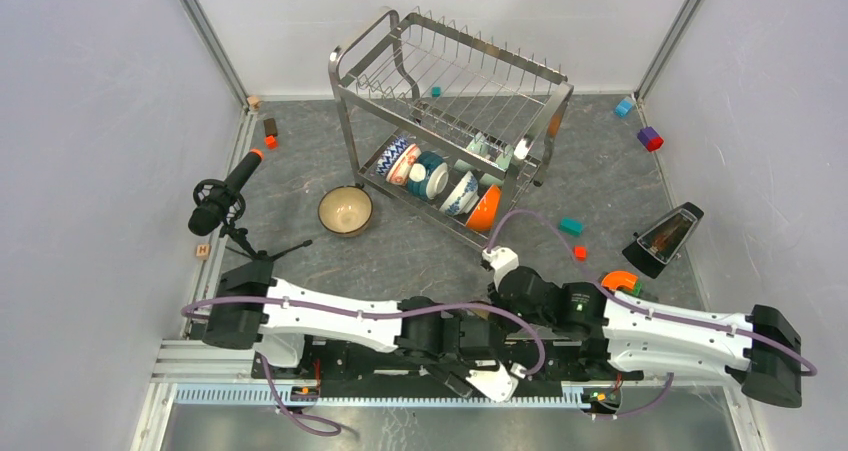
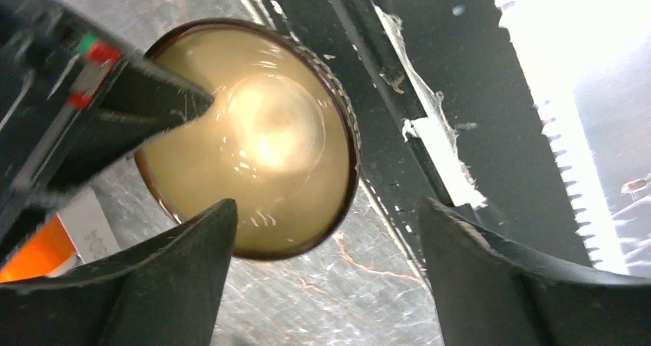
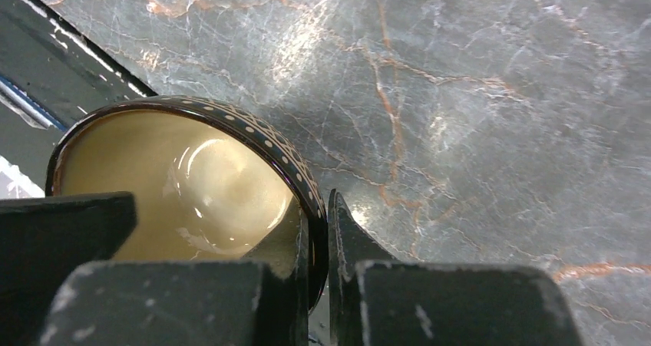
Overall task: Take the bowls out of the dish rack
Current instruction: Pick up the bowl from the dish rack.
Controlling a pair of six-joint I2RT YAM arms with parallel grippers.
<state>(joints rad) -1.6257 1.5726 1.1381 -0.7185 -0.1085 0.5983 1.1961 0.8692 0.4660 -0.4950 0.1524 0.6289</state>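
Brown-rimmed, one bowl (image 3: 176, 185) was gripped by its rim in the right end effector (image 3: 318, 235) at the near edge of the desk (image 3: 499, 93); the left end effector (image 2: 326, 215) was held open beside it. Other bowls (image 1: 440, 181) were seen in the dish rack (image 1: 346, 111).

You see: brown bowl (image 3: 192, 192), cream inside, pale dots on rim; table (image 3: 476, 93) grey marble w/ rust veins; also blue-white bowl (image 1: 462, 193), orange bowl (image 1: 486, 212).

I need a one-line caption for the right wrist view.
Right gripper pinches the rim of a brown, cream-lined bowl; marbled grey tabletop behind.
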